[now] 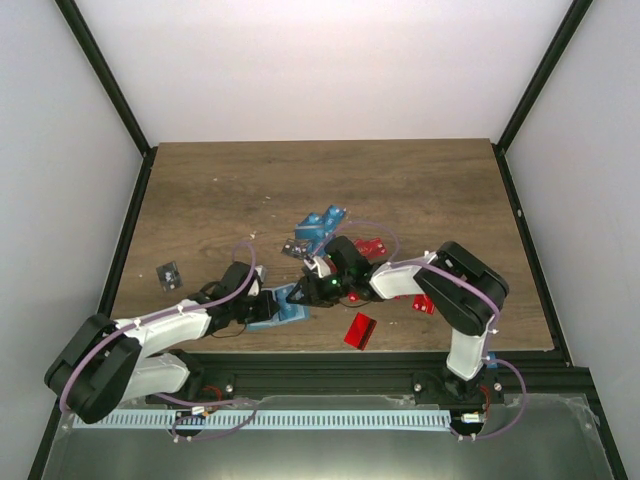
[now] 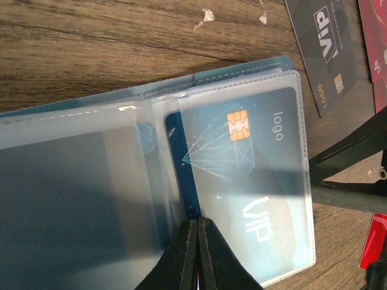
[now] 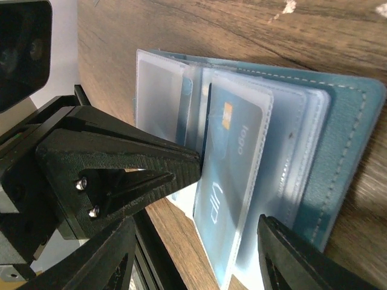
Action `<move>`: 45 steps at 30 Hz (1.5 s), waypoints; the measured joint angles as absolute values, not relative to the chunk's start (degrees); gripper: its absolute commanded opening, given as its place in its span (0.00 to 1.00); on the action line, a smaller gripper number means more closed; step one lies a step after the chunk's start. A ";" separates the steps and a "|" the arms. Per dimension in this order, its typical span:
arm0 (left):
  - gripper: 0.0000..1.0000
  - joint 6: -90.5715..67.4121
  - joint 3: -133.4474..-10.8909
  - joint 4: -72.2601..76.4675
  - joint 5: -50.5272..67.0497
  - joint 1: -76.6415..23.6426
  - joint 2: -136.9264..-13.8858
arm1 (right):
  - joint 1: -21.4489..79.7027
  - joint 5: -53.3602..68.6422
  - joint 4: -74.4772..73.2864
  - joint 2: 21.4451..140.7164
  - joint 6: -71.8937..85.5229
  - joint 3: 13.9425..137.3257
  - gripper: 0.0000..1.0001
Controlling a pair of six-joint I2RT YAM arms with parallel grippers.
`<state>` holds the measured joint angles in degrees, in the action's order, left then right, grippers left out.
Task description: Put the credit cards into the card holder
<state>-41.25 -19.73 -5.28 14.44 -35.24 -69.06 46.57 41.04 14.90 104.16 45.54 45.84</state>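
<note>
At the bench's [image 1: 400,180] near edge, the open holder [image 1: 277,308] is met by the left pincer [image 2: 197,223], pressed together; the right pincer [image 3: 196,229] is held spread at its edge.

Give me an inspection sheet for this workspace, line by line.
Surface: wooden table, a few pale specks.
Job's things: card holder lies open, one blue card in a clear sleeve; red cards, blue cards and two black cards loose on the table.
Clutter: nothing seen.
Tools: left tool shut at the sleeve edges; right tool open over the holder.
Cables: lilac cables looped along both arms.
Surroundings: white walls, black frame posts.
</note>
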 measured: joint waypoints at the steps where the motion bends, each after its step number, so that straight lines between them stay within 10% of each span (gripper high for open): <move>1: 0.04 -41.25 -19.68 -5.15 14.44 -35.24 -69.06 | 46.65 41.08 14.90 104.44 45.58 46.06 0.57; 45: 0.09 -42.46 -30.76 -28.88 3.64 -34.63 -41.95 | 57.65 43.92 9.65 105.08 48.80 60.01 0.62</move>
